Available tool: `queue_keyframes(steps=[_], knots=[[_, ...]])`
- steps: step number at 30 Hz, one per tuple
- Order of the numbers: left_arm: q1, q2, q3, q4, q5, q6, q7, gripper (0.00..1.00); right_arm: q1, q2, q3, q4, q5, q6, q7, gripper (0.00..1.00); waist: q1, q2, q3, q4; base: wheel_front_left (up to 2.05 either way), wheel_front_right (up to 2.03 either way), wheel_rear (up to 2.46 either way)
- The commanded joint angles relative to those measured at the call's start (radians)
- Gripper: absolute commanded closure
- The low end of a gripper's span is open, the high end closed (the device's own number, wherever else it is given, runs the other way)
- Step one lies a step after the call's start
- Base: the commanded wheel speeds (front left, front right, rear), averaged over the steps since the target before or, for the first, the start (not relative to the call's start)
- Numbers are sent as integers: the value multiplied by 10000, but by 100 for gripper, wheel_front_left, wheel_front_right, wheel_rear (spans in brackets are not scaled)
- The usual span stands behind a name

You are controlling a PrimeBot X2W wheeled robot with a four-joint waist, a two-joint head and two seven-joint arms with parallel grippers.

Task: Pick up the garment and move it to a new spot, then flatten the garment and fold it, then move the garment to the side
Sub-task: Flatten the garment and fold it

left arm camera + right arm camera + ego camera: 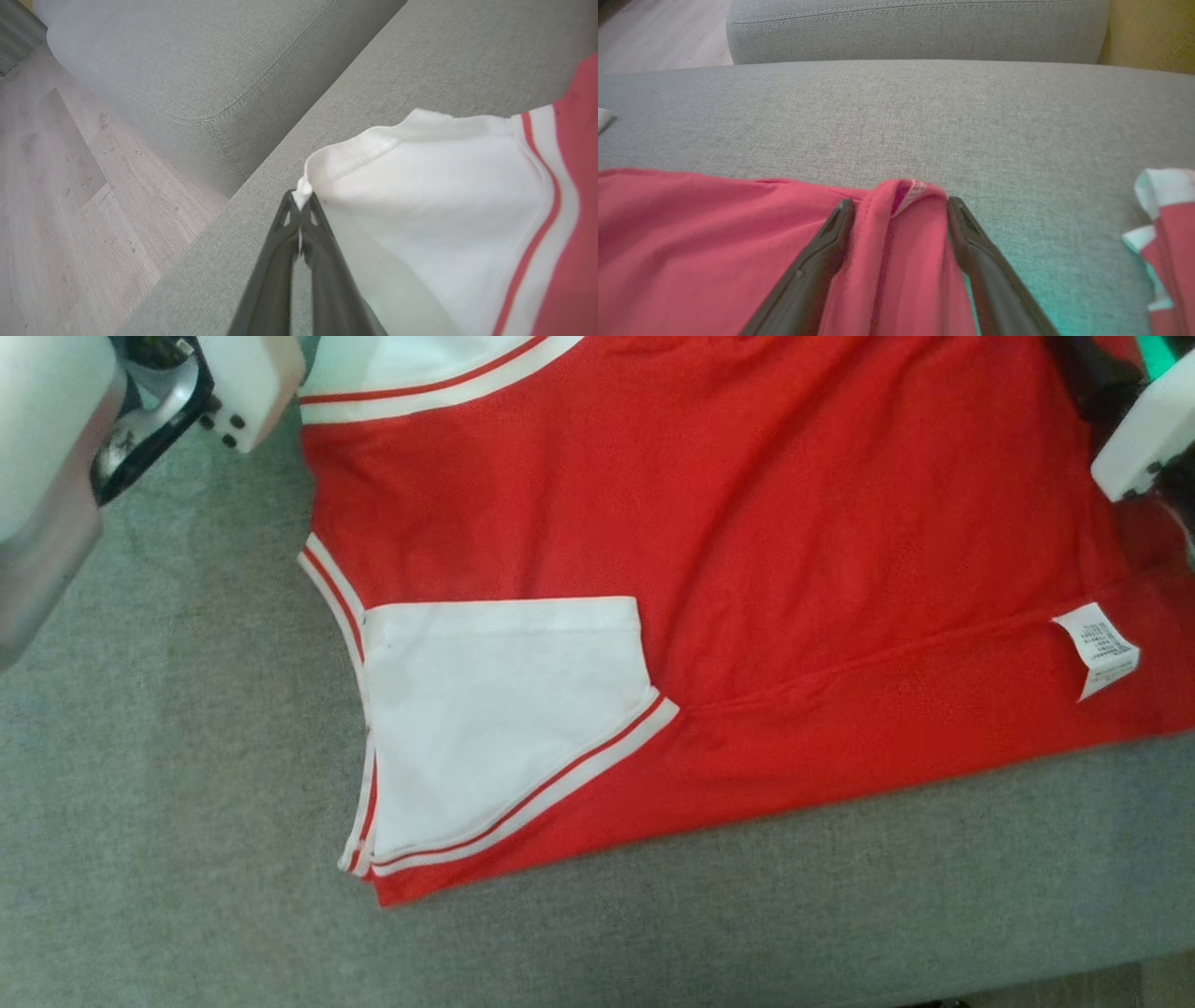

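The garment (747, 523) is a red shirt with white, red-striped sleeves, lying spread on the grey sofa seat (140, 803). One white sleeve (495, 728) is folded onto its front corner, and a white label (1097, 649) shows at the right. In the left wrist view my left gripper (301, 200) is shut on the hem corner of a white sleeve (444, 196). In the right wrist view my right gripper (900, 207) stands open at the garment's edge (691, 233), with a raised fold of red cloth between its fingers.
The seat's front edge runs along the lower right, with floor (1120, 985) beyond it. A wooden floor (70, 186) and another grey cushion (187, 56) lie past the seat on the left. A grey cushion (915, 28) and something yellow (1153, 32) stand behind.
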Motion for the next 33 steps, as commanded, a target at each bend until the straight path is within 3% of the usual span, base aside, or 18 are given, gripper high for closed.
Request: queue_keyframes(steps=[1, 2, 3, 4, 7, 8, 9, 17, 23, 33], knots=[[-652, 239, 328, -69, -61, 18, -68, 100, 49, -94, 54, -72, 84, -7, 22, 0, 0, 0, 16, 18, 0, 0, 0], [-697, 219, 291, -35, -81, 18, -101, 100, -42, -74, 99, 13, 118, -7, 32, 0, 0, 0, 30, 31, 0, 0, 0], [-744, 202, 256, -1, -97, 18, -142, 100, -130, -56, 125, 107, 153, -7, 16, 11, 0, 0, 47, 42, 0, 0, 0], [-792, 186, 220, 34, -107, 18, -187, 100, -211, -42, 161, 193, 182, -7, 4, 35, 0, 0, 63, 52, 0, 0, 0], [-905, 135, 106, 144, -145, 17, -299, 100, -427, -14, 275, 445, 230, -7, -35, 69, 0, 0, 101, 80, 0, 0, 0], [-942, 118, 69, 181, -165, 17, -328, 100, -475, -6, 324, 506, 256, -7, -37, 89, 0, 0, 112, 87, 0, 0, 0], [-982, 103, 37, 217, -185, 17, -363, 100, -522, -7, 376, 549, 288, -7, -36, 100, 0, 0, 125, 97, 0, 0, 0], [-1307, 108, -132, 493, -6, 30, -1075, 100, -938, -30, 460, 890, 344, -7, -917, 100, 0, 0, 169, 116, 0, 0, 0], [-1791, -2, 138, 701, 537, 515, -2535, 100, -1143, -136, 226, 1036, 542, -7, -1984, 100, 0, 0, 112, 156, 0, 0, 0], [-1173, 289, 166, -148, 312, 522, -3385, 100, -108, -814, 148, 432, 1031, -7, -2952, 100, 0, 0, -442, 356, 0, 0, 0]])
